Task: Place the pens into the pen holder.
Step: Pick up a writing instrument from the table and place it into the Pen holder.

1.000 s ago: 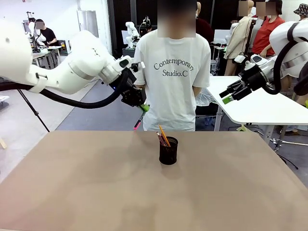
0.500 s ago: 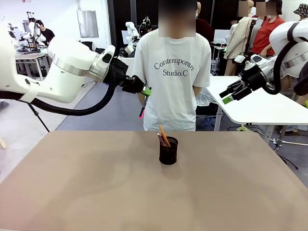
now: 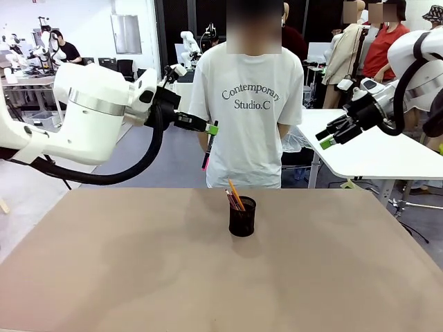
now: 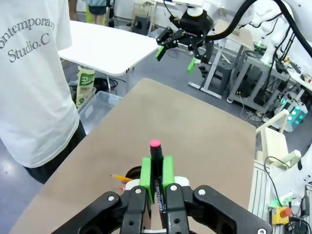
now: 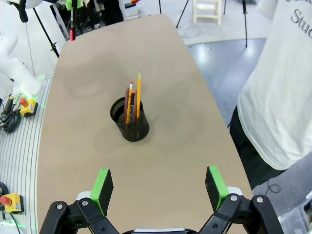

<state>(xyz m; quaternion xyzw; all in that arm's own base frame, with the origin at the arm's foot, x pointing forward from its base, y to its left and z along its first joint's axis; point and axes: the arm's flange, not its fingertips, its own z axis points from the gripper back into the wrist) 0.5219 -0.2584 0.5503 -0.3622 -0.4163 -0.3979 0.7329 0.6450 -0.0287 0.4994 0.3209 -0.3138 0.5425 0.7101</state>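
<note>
A slim black pen with a red tip (image 3: 205, 153) is clamped between the green pads of the left gripper (image 3: 212, 129), held above and left of the small black wire-mesh pen holder (image 3: 242, 216), which stands on the brown table (image 3: 104, 263) with a yellow-orange pencil (image 3: 235, 194) in it, while the right gripper (image 3: 327, 137) is held spread and empty.

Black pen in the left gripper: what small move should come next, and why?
Probably carry it toward the pen holder. The left gripper grips the black pen, hanging tip-down high above the table, left of and nearer the front camera than the holder, which already holds a pencil and another pen. The right gripper is open.

Open right pincer (image 5: 159, 190) to the right of pen holder (image 5: 129, 120) holding pens (image 5: 132, 101).
</note>
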